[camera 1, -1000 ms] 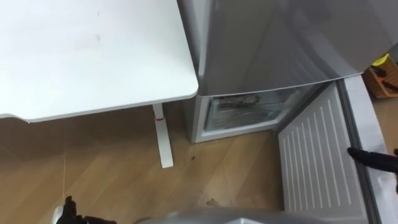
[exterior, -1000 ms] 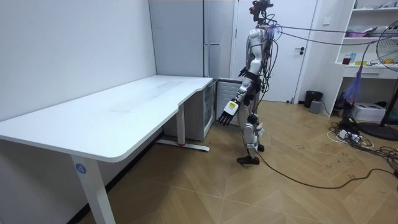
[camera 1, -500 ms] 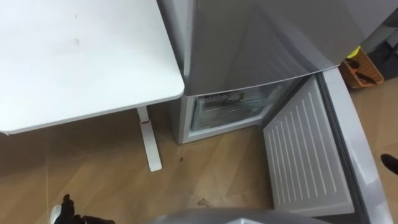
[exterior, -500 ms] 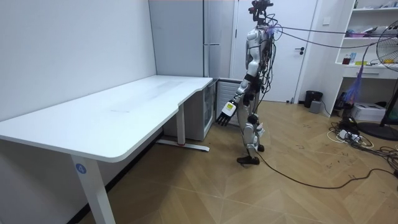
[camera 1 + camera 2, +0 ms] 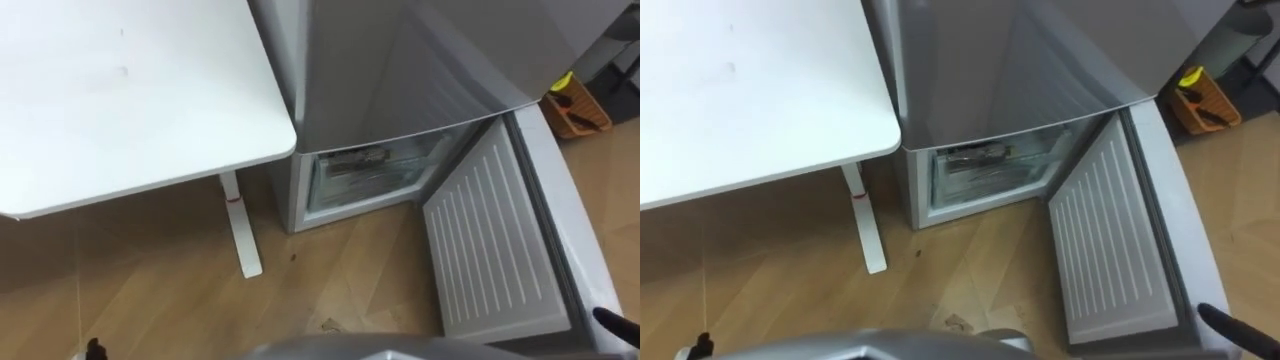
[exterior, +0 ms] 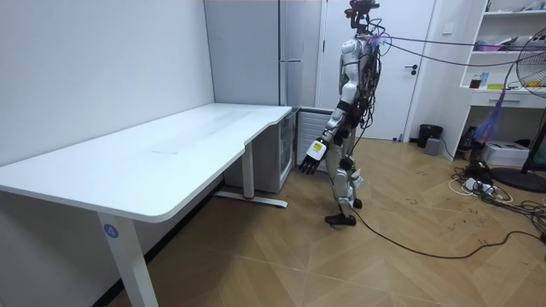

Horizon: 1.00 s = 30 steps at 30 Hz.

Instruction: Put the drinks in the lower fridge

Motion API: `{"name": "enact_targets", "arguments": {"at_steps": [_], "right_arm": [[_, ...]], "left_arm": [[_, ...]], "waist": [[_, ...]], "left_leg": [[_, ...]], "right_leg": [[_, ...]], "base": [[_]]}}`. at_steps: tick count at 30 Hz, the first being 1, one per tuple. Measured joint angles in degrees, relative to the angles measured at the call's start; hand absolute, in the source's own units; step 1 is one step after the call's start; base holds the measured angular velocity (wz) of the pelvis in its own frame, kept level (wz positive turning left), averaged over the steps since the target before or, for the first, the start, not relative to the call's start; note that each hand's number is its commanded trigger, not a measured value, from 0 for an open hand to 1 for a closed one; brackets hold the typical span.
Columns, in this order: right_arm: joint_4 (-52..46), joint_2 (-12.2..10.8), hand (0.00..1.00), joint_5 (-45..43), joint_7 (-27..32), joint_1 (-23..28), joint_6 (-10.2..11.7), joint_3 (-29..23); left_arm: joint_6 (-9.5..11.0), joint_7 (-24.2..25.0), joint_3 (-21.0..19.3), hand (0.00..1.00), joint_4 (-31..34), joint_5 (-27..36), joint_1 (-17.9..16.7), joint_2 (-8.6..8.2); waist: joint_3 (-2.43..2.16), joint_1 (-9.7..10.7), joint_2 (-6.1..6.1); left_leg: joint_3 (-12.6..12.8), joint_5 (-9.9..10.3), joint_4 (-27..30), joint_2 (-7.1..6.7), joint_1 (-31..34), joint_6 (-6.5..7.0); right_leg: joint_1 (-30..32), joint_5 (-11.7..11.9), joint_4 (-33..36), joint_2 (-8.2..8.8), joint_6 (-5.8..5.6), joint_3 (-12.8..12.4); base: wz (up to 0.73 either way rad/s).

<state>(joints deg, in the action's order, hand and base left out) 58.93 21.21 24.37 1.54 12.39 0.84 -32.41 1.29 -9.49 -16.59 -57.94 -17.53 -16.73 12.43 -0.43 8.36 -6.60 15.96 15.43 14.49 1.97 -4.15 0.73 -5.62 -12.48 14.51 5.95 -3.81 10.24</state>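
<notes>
I stand in front of the grey fridge, at the table's end. Its lower door is swung wide to the right, ribbed white inner side up. Inside the lower compartment there is a clear drawer with something dark in it. The tip of my right hand pokes in at the bottom right, just off the door's outer edge, a straight finger holding nothing. My left hand hangs by my side with straight fingers and is empty; its tip peeks in at the bottom left.
A white table fills the left, its leg on the wooden floor close to the fridge. An orange box sits on the floor right of the fridge. Bare floor lies before the open compartment.
The view first shifted, moving the fridge left in the picture. Both hands have sunk toward the bottom edge; the right one has dropped from beside the door to the lower right corner.
</notes>
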Motion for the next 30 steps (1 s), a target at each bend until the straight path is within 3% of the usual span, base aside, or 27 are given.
{"name": "enact_targets", "arguments": {"at_steps": [4,12,14,18,25,30], "right_arm": [[0.26,0.00,0.00,0.32,-2.66,-0.87,-0.16,3.89],[1.15,-0.59,0.00,0.57,-3.46,-1.67,-0.20,4.99],[1.10,-0.64,0.00,0.57,-3.69,-1.78,-0.18,5.97],[1.00,-0.65,0.00,0.41,-3.67,-1.89,0.00,7.49],[-1.10,-1.22,0.00,0.72,-3.40,-1.99,0.82,12.44],[-10.33,-4.28,0.00,1.33,-2.45,1.85,1.93,16.31]], "left_arm": [[0.08,0.26,1.09,0.00,-0.34,-0.08,0.70,0.20],[0.01,2.75,1.04,0.00,-2.95,-0.18,1.30,0.36],[0.01,3.83,1.06,0.00,-3.04,-0.21,1.91,0.35],[0.03,3.85,1.41,0.00,-3.04,-0.20,2.80,0.27],[-0.29,3.74,7.61,0.00,-3.41,-0.17,5.38,-0.18],[-1.12,3.61,11.20,0.00,-3.02,0.65,6.63,-0.44]], "waist": [[0.05,-1.05,0.15],[0.26,-3.34,0.29],[0.69,-3.53,0.11],[0.56,-3.98,0.43],[0.84,-3.86,1.12],[0.93,-3.93,2.32]], "left_leg": [[1.59,0.08,0.07,0.45,-0.42,0.17],[4.14,-0.05,-0.94,1.28,-1.56,-0.06],[4.24,-0.12,-1.12,1.34,-1.50,-0.17],[4.62,-0.19,-1.59,1.44,-1.46,-0.26],[4.71,-0.28,-1.85,1.77,-1.38,-0.40],[4.22,-0.43,-2.00,2.44,-0.49,-0.59]], "right_leg": [[0.52,0.14,0.38,0.34,-0.15,1.29],[0.75,1.23,-0.90,-0.41,0.17,1.09],[0.85,1.35,-1.01,-0.53,0.24,1.09],[1.67,1.61,-1.29,-0.78,0.35,0.90],[1.82,2.43,-2.04,-1.47,0.72,0.84],[2.60,4.50,-3.91,-2.67,1.55,1.00]], "base": [[-0.23],[-0.17],[-0.11],[-0.11],[-0.14],[-0.25]]}}
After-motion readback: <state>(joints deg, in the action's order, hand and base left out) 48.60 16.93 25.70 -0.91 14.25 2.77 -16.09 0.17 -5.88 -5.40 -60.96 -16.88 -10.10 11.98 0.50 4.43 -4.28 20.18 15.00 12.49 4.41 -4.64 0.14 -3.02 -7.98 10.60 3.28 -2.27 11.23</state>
